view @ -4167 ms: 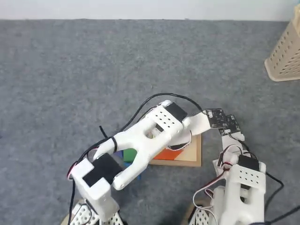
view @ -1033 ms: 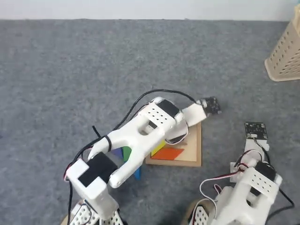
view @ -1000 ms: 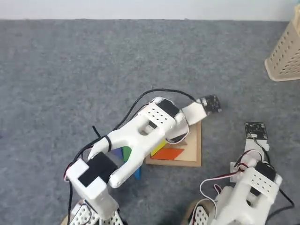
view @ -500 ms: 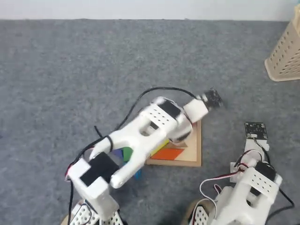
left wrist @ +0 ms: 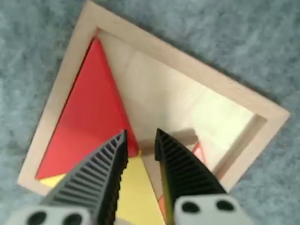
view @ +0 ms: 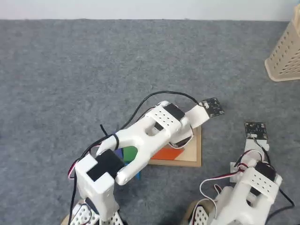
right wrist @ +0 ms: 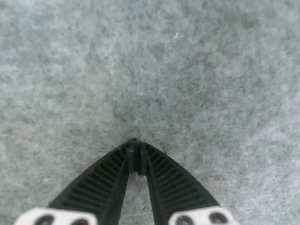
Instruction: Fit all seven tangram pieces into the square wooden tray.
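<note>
**Tangram tray part-filled; left gripper low inside it**

Right gripper: jaws pressed together, empty, over bare carpet at 4 o'clock of the high view, apart from the tray.

Left gripper: jaws parted by a narrow slit with nothing between them. Tips sit just above the seam where the red triangle meets the yellow piece.

Tray sits at 5 o'clock from table centre, under the left arm. Orange piece lies inside. Green piece and blue piece lie off its 9 o'clock edge, partly hidden by the arm.

Risks (judgement):
- Tips this low could catch the red or yellow edge and lift it out of its seat.
- A sideways push may skid the tray across the carpet.
- The arm hides the loose pieces from above, so a pick there is half blind.

Surface: grey short-pile carpet.

Far: beige perforated tower at 2 o'clock, pale wall strip at 12.
</note>
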